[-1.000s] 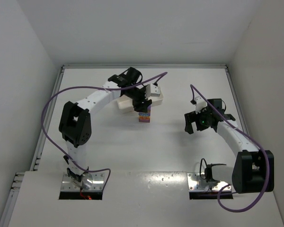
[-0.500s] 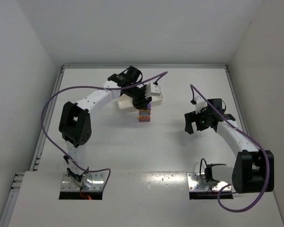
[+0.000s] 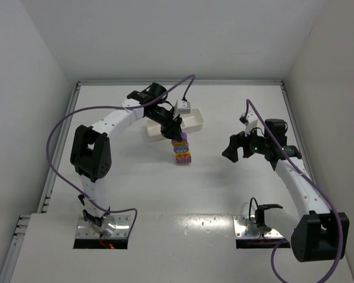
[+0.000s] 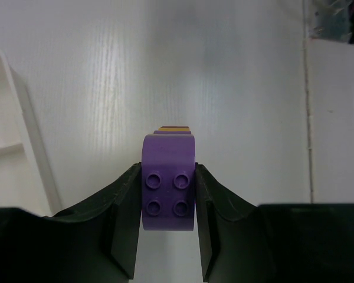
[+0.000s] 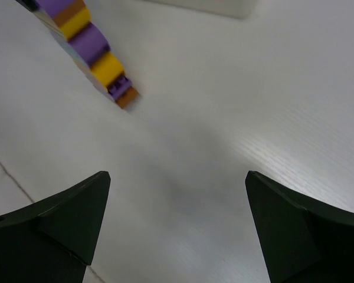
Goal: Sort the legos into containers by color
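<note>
A stack of purple, orange and yellow legos (image 3: 182,150) is held tilted above the table in front of the white tray (image 3: 192,124). My left gripper (image 3: 176,133) is shut on the stack's top purple brick (image 4: 169,190), with its fingers on both sides of it. The stack also shows at the top left of the right wrist view (image 5: 88,47). My right gripper (image 3: 231,148) is open and empty, hovering over bare table to the right of the stack. The left arm hides the middle of the tray; I can see into its right compartment.
White walls enclose the table on the left, back and right. The tray's edge (image 4: 23,135) shows at the left of the left wrist view. The arm bases (image 3: 103,227) stand at the near edge.
The stack of legos has shifted a little nearer and right with my left gripper on it. My right gripper has swung left toward the stack and lifted.
</note>
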